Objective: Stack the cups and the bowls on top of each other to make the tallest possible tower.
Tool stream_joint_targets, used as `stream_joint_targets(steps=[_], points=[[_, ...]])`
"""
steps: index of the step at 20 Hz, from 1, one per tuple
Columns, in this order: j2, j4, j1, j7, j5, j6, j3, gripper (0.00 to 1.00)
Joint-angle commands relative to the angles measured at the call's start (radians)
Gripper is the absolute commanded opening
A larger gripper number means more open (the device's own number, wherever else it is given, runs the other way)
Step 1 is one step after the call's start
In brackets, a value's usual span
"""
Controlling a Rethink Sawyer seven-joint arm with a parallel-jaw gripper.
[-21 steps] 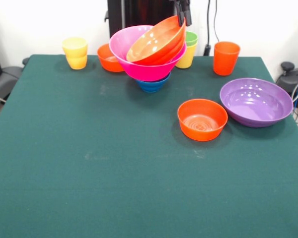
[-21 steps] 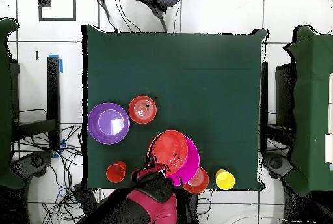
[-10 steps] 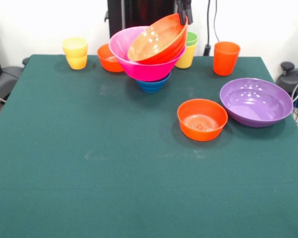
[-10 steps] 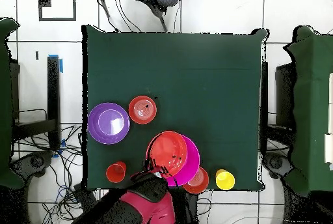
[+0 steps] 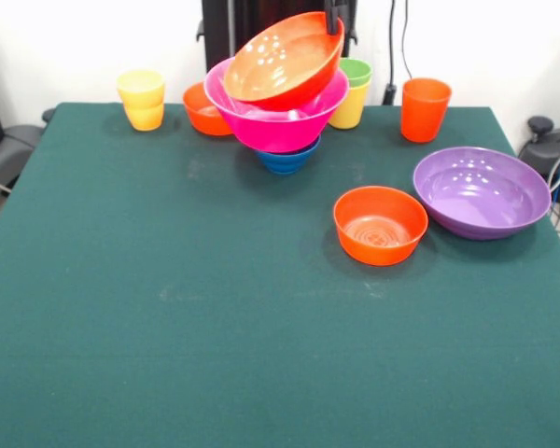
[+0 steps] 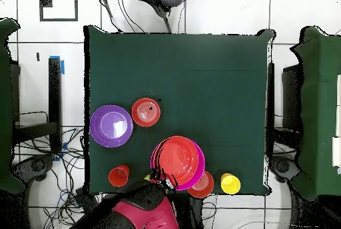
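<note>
My gripper [image 5: 334, 17] comes down at the top edge, shut on the far rim of the wide orange bowl [image 5: 285, 61]. That bowl hangs tilted, its low side just over the big pink bowl [image 5: 275, 121], which sits on the small blue bowl [image 5: 287, 161]. From overhead the wide orange bowl [image 6: 178, 162] covers most of the pink bowl [image 6: 200, 166], with the gripper [image 6: 154, 173] at its edge. Two stacked yellow cups [image 5: 142, 100], a green cup [image 5: 357, 73] set in a yellow one, and the orange cup [image 5: 423, 109] stand along the back.
A small orange bowl [image 5: 380, 224] and the wide purple bowl [image 5: 481, 191] sit apart on the right of the green cloth. Another small orange bowl [image 5: 203, 110] stands behind the pink bowl's left side. The red arm [image 6: 143, 210] overhangs the table's edge.
The wide orange bowl has risen at the gripped rim and flattened out, no longer resting steeply inside the pink bowl. The other pieces have not moved.
</note>
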Motion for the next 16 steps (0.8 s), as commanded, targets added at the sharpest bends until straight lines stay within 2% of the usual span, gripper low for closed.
stream_joint_targets(steps=[1,2,16], points=[[0.045,-0.065,-0.022,-0.186,-0.035,0.159,0.078,0.0],[0.045,-0.068,-0.011,-0.166,-0.044,0.162,0.075,0.0],[-0.002,-0.048,-0.046,-0.244,0.0,0.196,0.116,0.0]])
